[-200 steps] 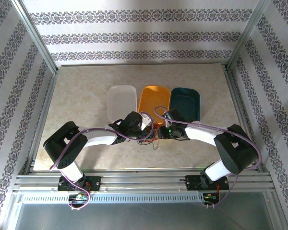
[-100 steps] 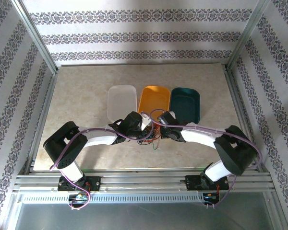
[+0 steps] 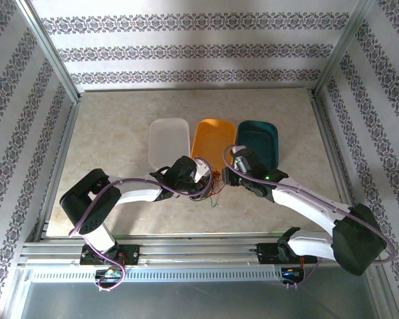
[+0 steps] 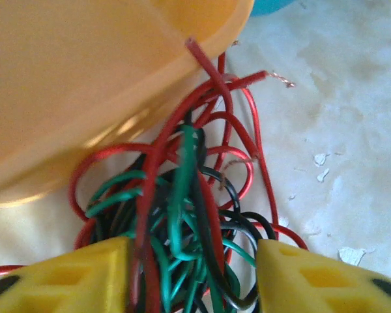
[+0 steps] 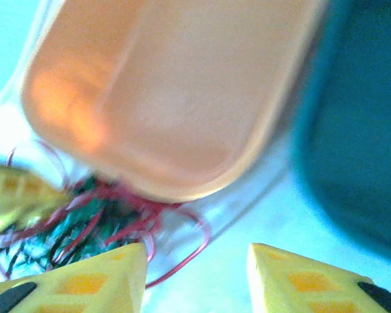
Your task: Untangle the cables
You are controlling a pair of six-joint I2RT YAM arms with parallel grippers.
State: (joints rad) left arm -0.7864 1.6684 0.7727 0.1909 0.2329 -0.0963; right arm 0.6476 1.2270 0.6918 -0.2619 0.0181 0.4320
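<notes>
Logging both wrists: my left gripper [image 4: 189, 261] has its fingers apart at bottom frame, straddling the cables [image 4: 182, 195], a red, green and black tangle lying on the table [image 4: 339, 98] against the orange tray [image 4: 65, 78] rim. I cannot tell if it clamps them. My right gripper [image 5: 197, 261] is wide and holds nothing, with the teal tray [image 5: 358, 117] at right.

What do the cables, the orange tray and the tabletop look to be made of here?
Cables: thin wire in glossy red, green and black plastic insulation; one red end shows bare coppery strands. Orange tray: smooth plastic, seemingly translucent, soft highlights near its rim. Tabletop: matte, marble-patterned, possibly laminate.
</notes>
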